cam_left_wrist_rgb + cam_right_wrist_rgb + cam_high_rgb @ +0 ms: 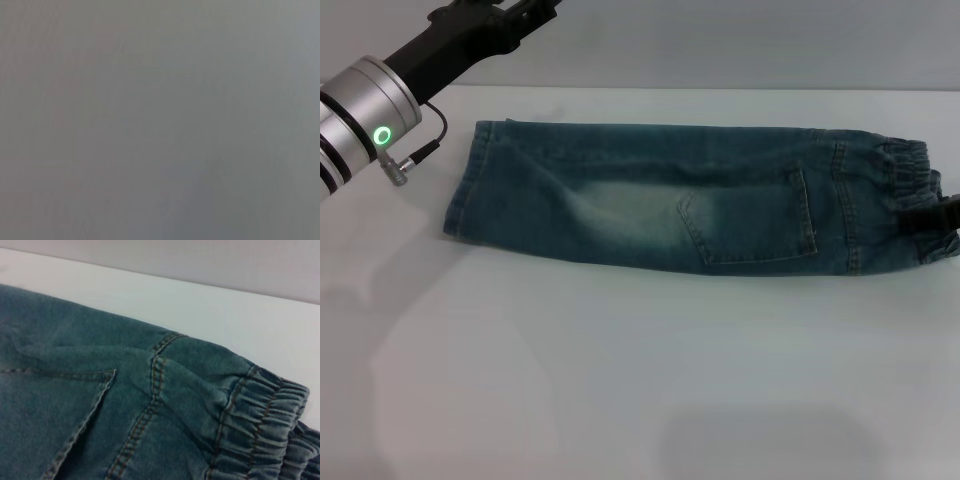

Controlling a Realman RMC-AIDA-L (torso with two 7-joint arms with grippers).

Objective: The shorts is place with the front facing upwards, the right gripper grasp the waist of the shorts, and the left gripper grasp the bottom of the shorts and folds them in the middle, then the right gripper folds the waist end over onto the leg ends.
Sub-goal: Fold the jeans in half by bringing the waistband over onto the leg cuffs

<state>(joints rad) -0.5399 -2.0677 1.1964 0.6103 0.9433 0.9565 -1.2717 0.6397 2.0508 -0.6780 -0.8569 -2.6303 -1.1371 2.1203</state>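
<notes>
The shorts (690,200) lie on the white table (620,380), folded in half lengthwise into one long band with a pocket facing up. The leg ends (465,195) point left and the ruffled waist (905,200) points right. My left gripper (510,15) hangs raised at the far left, above and behind the leg ends, apart from the cloth and cut off by the picture's top edge. My right gripper (938,228) shows only as a dark tip against the waist at the right edge. The right wrist view shows the waist (260,425) and a pocket seam (100,395) close up.
The table's far edge (720,90) runs just behind the shorts, with a grey wall beyond. A cable (425,145) loops from the left wrist near the leg ends. The left wrist view shows only plain grey.
</notes>
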